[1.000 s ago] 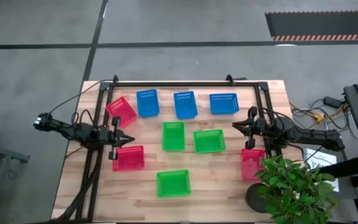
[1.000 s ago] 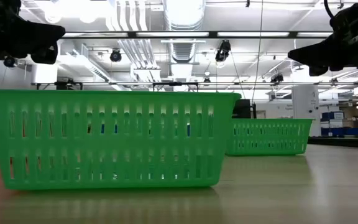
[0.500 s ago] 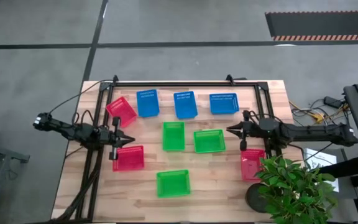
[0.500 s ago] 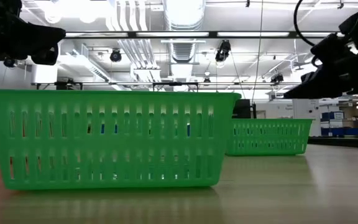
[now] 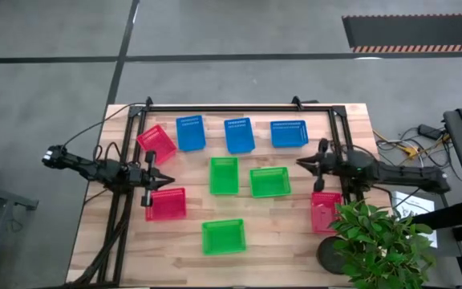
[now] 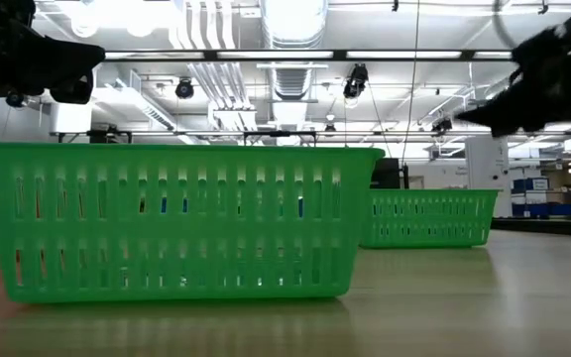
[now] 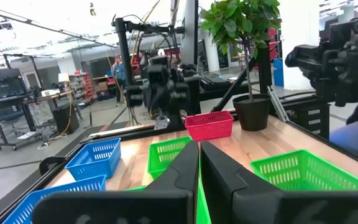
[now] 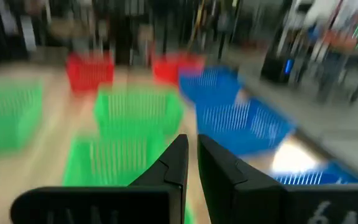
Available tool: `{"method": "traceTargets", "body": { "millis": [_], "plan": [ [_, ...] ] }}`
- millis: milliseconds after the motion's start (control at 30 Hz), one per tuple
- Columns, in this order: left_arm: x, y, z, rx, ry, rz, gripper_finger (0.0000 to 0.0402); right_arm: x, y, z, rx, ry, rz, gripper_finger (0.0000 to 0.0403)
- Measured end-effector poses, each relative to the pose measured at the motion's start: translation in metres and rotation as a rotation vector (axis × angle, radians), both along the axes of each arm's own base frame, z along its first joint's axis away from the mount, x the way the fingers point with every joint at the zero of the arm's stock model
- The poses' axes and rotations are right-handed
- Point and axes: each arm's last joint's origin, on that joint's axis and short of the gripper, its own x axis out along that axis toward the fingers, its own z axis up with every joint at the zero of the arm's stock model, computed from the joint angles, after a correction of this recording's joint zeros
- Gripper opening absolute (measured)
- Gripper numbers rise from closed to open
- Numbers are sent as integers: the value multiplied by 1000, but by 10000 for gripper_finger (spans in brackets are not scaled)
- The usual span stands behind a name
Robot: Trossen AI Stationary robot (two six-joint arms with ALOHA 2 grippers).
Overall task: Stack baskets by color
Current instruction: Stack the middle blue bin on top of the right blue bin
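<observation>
Wood tabletop (image 5: 287,233) holds nine baskets, none stacked. Potted plant (image 5: 375,245) sits at the near right corner. Blue baskets in a far row: (image 5: 190,132), (image 5: 239,135), (image 5: 289,133). Green baskets: two side by side mid-table (image 5: 224,175), (image 5: 269,182), one alone near the front edge (image 5: 223,237). Red baskets: a tilted one far left (image 5: 156,144), one left of centre (image 5: 166,204), one on the right beside the plant (image 5: 325,211). Left hand (image 5: 165,183) hovers above the left-centre red basket, fingers (image 7: 182,163) pressed together, holding nothing. Right hand (image 5: 301,163) hangs in the air right of the green pair, fingers (image 8: 176,158) nearly together with a thin gap, empty.
</observation>
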Motion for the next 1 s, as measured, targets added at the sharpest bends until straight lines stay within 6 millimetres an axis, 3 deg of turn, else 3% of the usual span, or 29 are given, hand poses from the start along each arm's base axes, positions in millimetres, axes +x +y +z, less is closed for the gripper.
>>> {"method": "traceTargets", "body": {
  "millis": [167, 767, 1000],
  "plan": [
    [0, 0, 0, 1, 3, 0, 0, -6, 0, 8, -9, -97, -3, 28],
    [0, 0, 0, 48, -4, 5, 0, -4, 0, 6, -7, -70, -3, 28],
    [-2, 1, 21, -70, -204, 1, 0, -4, 0, 6, -60, -61, -2, 28]
  ]
}}
